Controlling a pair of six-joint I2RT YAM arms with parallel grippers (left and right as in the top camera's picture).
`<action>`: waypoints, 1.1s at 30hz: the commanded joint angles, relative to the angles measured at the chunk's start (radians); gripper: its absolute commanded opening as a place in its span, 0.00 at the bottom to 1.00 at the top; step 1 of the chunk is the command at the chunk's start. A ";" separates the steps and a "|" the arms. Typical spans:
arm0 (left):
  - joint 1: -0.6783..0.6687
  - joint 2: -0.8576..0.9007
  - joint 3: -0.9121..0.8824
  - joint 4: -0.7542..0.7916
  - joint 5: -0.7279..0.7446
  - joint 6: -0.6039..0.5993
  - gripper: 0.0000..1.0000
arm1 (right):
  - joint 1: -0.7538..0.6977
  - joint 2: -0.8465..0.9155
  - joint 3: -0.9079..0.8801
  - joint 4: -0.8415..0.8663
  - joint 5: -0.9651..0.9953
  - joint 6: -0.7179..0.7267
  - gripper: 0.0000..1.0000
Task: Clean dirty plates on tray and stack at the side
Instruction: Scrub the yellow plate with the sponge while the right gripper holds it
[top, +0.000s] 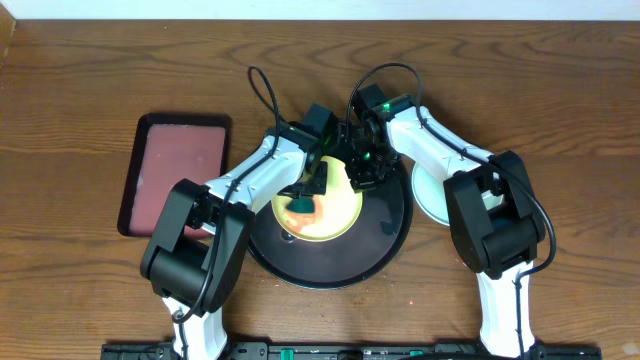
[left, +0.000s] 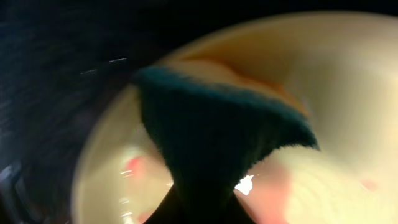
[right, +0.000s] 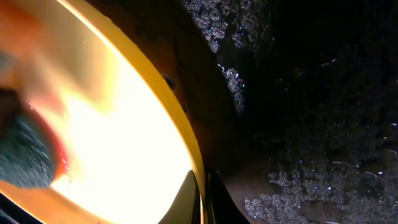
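Pressing green-faced sponge (top: 300, 207), clamped tight in left gripper (top: 310, 192), onto red-smeared yellow plate (top: 338, 212) lying at centre of black tray (top: 390, 245). Pinching plate's rim toward tray's right side with right gripper (top: 362, 175), jaws closed thin on edge. Likely handling light, stiff, slippery; taking by rim.

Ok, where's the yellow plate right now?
Overhead view: the yellow plate lies on the black tray at table centre, the left gripper holding a sponge on its left half and the right gripper pinching its right rim.

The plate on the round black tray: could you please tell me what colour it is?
The plate is yellow with reddish smears; the overhead view shows it best.
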 joint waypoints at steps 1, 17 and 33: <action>0.024 0.018 -0.010 -0.031 -0.189 -0.173 0.08 | 0.010 0.024 -0.031 -0.002 0.048 0.027 0.01; 0.025 0.018 -0.010 -0.107 0.321 0.021 0.07 | 0.010 0.024 -0.031 -0.002 0.051 0.028 0.01; 0.094 0.018 -0.011 -0.013 -0.068 -0.020 0.08 | 0.010 0.024 -0.031 -0.003 0.051 0.028 0.01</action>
